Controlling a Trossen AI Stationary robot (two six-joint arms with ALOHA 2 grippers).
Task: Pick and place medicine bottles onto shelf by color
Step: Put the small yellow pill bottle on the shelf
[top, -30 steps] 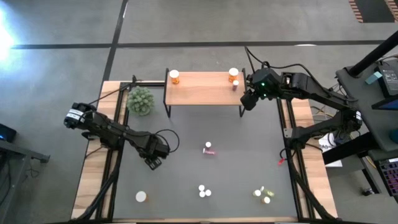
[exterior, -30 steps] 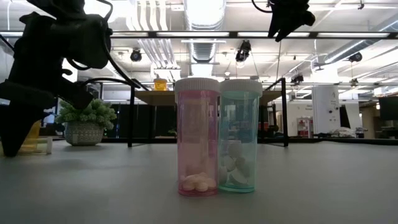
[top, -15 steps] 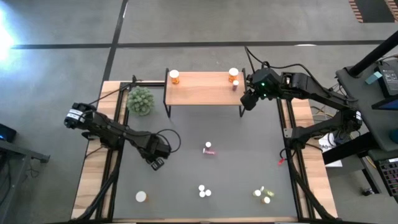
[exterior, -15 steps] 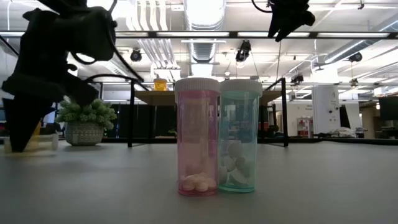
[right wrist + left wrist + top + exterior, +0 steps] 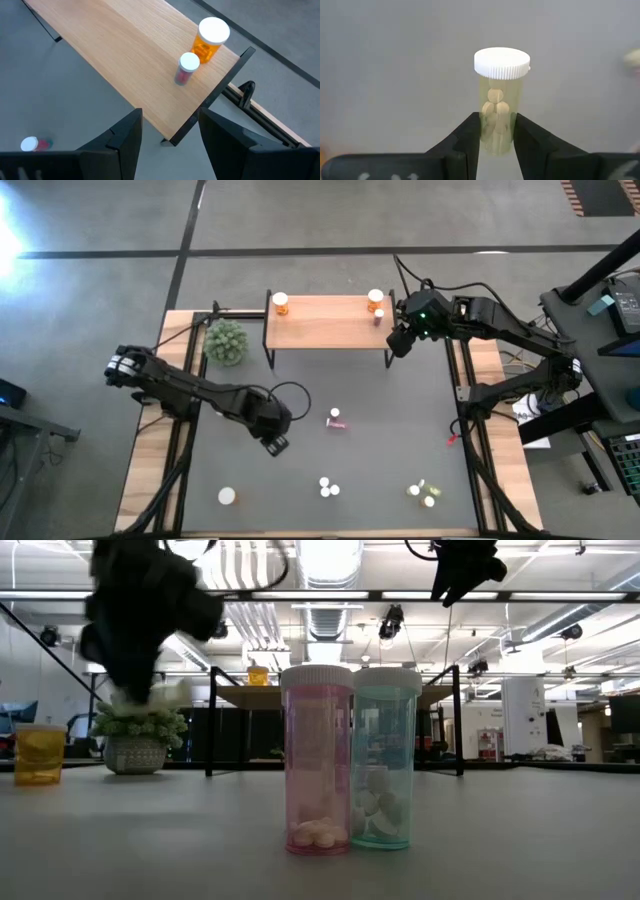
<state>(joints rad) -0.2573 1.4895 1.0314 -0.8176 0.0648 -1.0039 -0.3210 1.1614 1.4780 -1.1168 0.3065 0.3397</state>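
Note:
My left gripper [image 5: 278,444] hangs above the dark mat's middle left, shut on a small yellow-green bottle [image 5: 496,105] with a white cap; it also shows in the low view [image 5: 150,690]. My right gripper [image 5: 398,340] is open and empty, raised beside the right end of the light-wood shelf [image 5: 330,322]. On the shelf stand an orange bottle [image 5: 281,303] at the left end, and an orange bottle [image 5: 212,37] and a small pink one [image 5: 187,67] at the right end. My left gripper pinches the yellow-green bottle's body near its bottom end [image 5: 496,134] between its two fingers. The fingers lie along the bottle, and its white cap [image 5: 501,62] sticks out past the fingertips. The bottle is lifted clear of the mat.
On the mat lie a pink bottle [image 5: 336,419], three bottles close together near the front edge, yellow-green ones [image 5: 422,493] at the front right and an orange bottle [image 5: 227,496] at the front left. A green plant [image 5: 225,341] stands left of the shelf.
My left gripper has risen from the mat with the yellow-green bottle and gone toward the table's right edge. The bottle is now lifted clear. My right gripper has kept still.

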